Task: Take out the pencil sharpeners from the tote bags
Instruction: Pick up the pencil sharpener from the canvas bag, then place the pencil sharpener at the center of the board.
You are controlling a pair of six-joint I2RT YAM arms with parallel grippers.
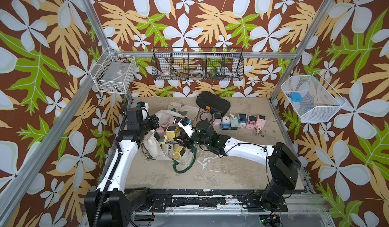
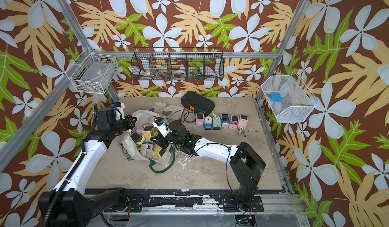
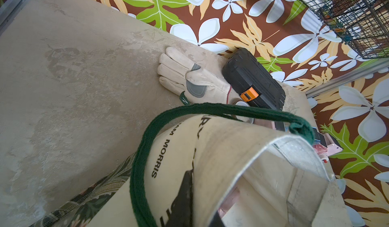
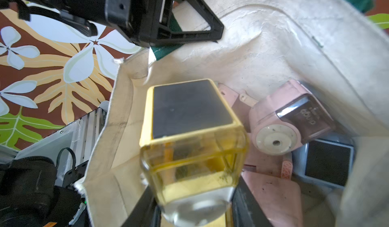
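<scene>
The cream tote bag lies left of the table's middle, its mouth open, with several pencil sharpeners inside. My left gripper is shut on the bag's rim by the green strap and holds it up. My right gripper is shut on a yellow pencil sharpener at the bag's mouth. A pink sharpener and a blue one lie deeper inside. Several more sharpeners stand in a row on the table to the right.
A black hard case, a pale glove and a tape roll lie behind the bag. Wire baskets hang on the back wall and on the side walls.
</scene>
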